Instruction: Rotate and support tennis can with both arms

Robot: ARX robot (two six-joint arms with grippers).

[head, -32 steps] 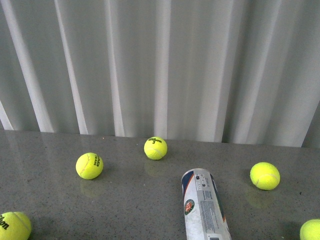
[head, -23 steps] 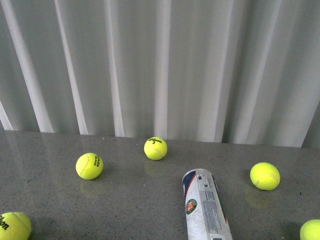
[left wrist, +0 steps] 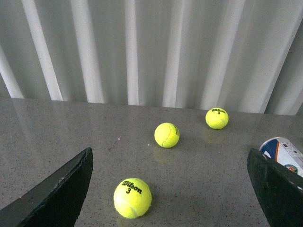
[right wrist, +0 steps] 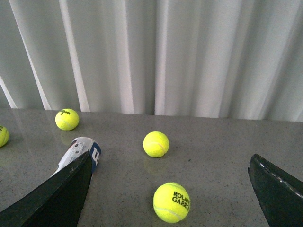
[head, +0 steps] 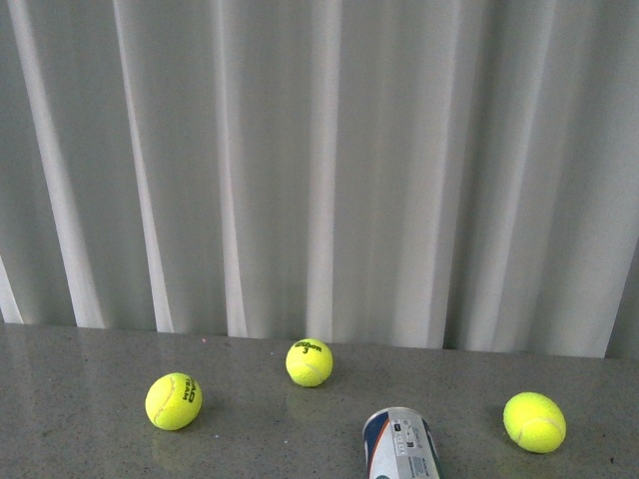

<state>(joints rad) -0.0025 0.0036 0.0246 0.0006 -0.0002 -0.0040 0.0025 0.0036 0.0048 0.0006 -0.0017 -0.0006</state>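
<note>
A pale pleated curtain [head: 399, 170] is hanging along the far edge of the grey desk [head: 70, 429], closing that side off. Toward the near left, the left gripper [left wrist: 168, 158] is facing across the desk with its jaws spread wide, gripping nothing. Bare desk is lying between them, with only a Wilson ball [left wrist: 132, 197] sitting in that gap. Toward the near right, the right gripper [right wrist: 170, 163] is likewise gaping wide and holding nothing, and a Roland Garros ball [right wrist: 172, 202] is resting between its jaws.

Farther back, three more balls are sitting well apart from each other. The left ball [head: 174, 401] is lying in open desk. The middle ball [head: 310, 362] is sitting closest to the far edge, beyond the can's end and a little to its left. The right ball [head: 534, 421] is lying off to the can's right. Clear desk is showing on both sides of the can, between it and these outer balls.

The tennis can [head: 399, 449] is lying on its side near the middle of the desk. Only its far end is showing in the front view. Its long axis is running roughly from the near edge toward the far edge, with the rounded blue-and-white end pointing at the curtain. In the right wrist view its body is passing behind one jaw, so contact there cannot be told.
</note>
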